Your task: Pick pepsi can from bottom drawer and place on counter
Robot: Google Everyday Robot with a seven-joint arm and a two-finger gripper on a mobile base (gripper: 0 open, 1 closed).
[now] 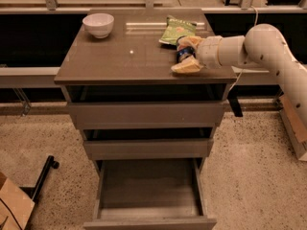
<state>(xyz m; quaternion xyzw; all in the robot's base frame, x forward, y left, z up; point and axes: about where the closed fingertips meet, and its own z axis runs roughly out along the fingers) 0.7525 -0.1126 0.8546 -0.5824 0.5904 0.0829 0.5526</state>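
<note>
The pepsi can [183, 53] is a small dark can lying between the two pale fingers of my gripper [185, 54], low over the right part of the counter [129, 56]. The fingers are opening on its far and near sides. Whether the can touches the counter I cannot tell. My white arm [268, 47] reaches in from the right. The bottom drawer [148, 190] is pulled open below and its inside shows empty.
A white bowl [98, 25] stands at the counter's back left. A green snack bag [177, 30] lies just behind my gripper. Two shallower drawers [146, 114] sit above the open one. A cardboard box [12, 202] and a black stand leg [43, 176] are on the floor left.
</note>
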